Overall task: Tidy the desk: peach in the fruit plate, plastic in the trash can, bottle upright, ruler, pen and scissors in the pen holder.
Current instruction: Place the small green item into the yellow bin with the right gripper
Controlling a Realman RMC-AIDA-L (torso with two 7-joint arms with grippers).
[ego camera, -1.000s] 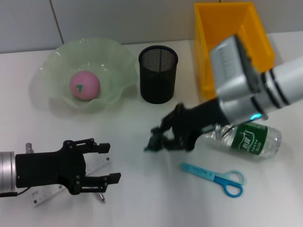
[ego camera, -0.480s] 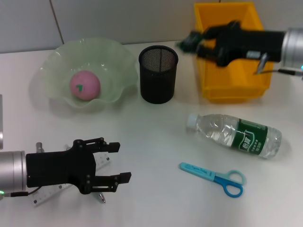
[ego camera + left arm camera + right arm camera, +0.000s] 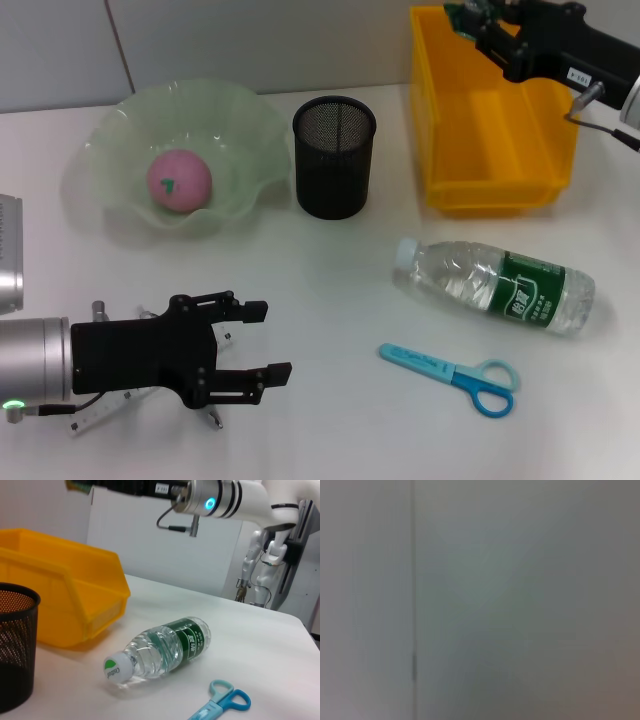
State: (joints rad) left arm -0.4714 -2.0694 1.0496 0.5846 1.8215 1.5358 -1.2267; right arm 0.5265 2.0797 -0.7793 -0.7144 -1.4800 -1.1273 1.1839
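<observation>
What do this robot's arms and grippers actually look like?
Both arms are silver-grey and white cylinders ending in black skeletal grippers. The left gripper has two flat black fingers and a small green light on its silver wrist. The right gripper carries a white label, a thin dark cable, black bands and a glowing blue-green light.

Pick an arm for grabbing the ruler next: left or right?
Left, probably. The left gripper hovers open right over the clear ruler at the near edge of the table. The right gripper is far off above the yellow bin, gripping something green.
</observation>
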